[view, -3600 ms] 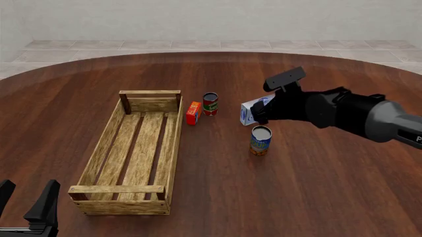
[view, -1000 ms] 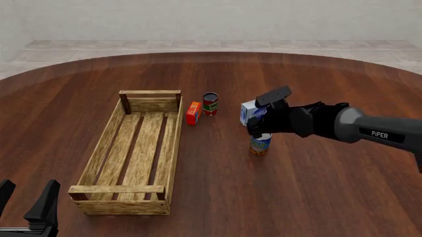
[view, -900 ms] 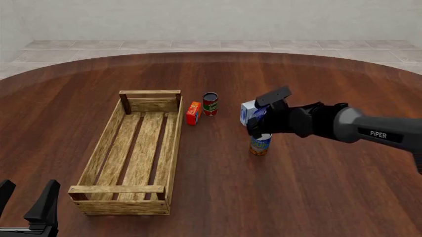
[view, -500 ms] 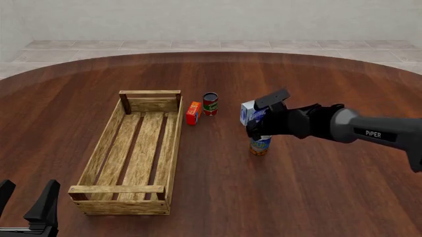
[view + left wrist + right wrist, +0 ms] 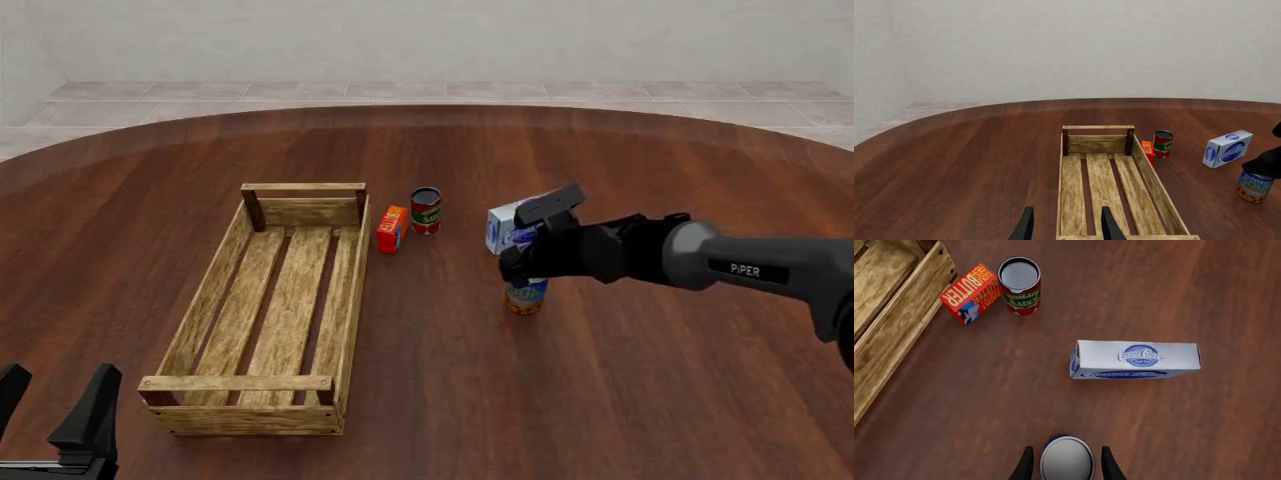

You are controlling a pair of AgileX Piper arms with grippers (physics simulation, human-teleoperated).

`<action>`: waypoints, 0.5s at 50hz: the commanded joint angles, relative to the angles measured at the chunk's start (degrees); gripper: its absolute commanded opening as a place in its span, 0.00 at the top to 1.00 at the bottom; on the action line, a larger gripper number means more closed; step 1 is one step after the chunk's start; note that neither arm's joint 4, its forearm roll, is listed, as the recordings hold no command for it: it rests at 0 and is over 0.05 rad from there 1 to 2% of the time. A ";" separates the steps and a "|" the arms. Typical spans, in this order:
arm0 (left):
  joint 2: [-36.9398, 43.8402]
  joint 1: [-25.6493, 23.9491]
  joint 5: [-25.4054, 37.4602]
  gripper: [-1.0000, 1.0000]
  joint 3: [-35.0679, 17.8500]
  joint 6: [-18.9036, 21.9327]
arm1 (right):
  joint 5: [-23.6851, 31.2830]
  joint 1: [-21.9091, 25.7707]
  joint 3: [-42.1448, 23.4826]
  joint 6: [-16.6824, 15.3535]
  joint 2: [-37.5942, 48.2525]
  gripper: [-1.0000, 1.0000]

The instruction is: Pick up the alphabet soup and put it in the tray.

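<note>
a round dark reddish-brown wooden table (image 5: 400, 400) is filling most of the front view, its polished top catching a soft sheen toward the far edge. a small orange box with "butter" lettering (image 5: 391, 229) is standing upright near the middle of the table. just beside it, a little farther back, a small red-and-green labelled tomato sauce can (image 5: 424, 210) is standing upright with its grey lid facing up. a white rectangular cream cheese box with a blue oval logo (image 5: 1135, 359) is lying apart from the pair. beyond the table, a pale tiled floor (image 5: 400, 92) is meeting a plain light wall (image 5: 1087, 45).
</note>
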 commanded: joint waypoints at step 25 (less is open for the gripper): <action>0.00 0.00 0.00 0.00 0.00 0.00 | -0.65 0.57 -0.62 0.37 3.07 0.00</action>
